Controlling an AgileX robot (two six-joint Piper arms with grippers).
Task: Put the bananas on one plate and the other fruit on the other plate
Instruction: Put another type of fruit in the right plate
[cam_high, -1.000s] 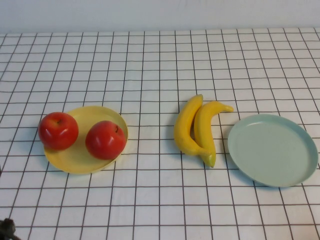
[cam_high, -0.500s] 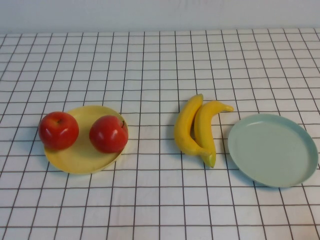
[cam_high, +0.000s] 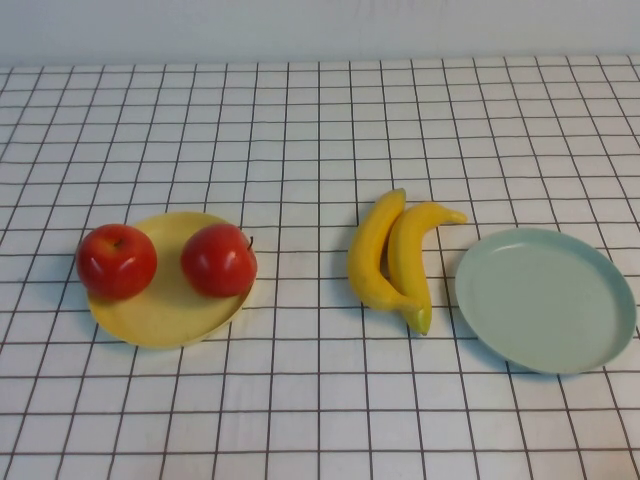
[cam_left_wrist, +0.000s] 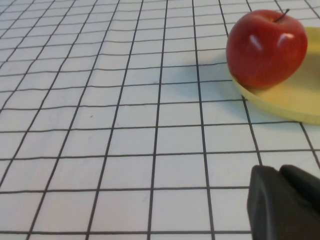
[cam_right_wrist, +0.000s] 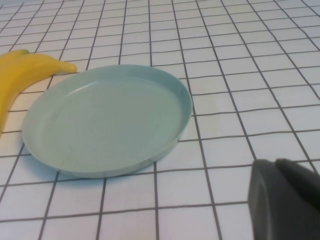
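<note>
Two red apples (cam_high: 117, 262) (cam_high: 219, 260) sit on the pale yellow plate (cam_high: 165, 318) at the left. Two yellow bananas (cam_high: 372, 250) (cam_high: 408, 262) lie side by side on the cloth at the middle. The pale green-blue plate (cam_high: 545, 300) to their right holds nothing. Neither gripper shows in the high view. In the left wrist view my left gripper (cam_left_wrist: 277, 171) is shut and empty, low over the cloth, short of one apple (cam_left_wrist: 266, 47) and the yellow plate (cam_left_wrist: 295, 97). In the right wrist view my right gripper (cam_right_wrist: 274, 164) is shut and empty beside the green-blue plate (cam_right_wrist: 105, 120); a banana (cam_right_wrist: 30, 70) lies beyond it.
A white cloth with a black grid (cam_high: 320, 400) covers the table up to a pale wall at the back.
The right apple has rolled a little to the right and back on the yellow plate. A dark part of the left arm at the lower left corner has left the high view.
</note>
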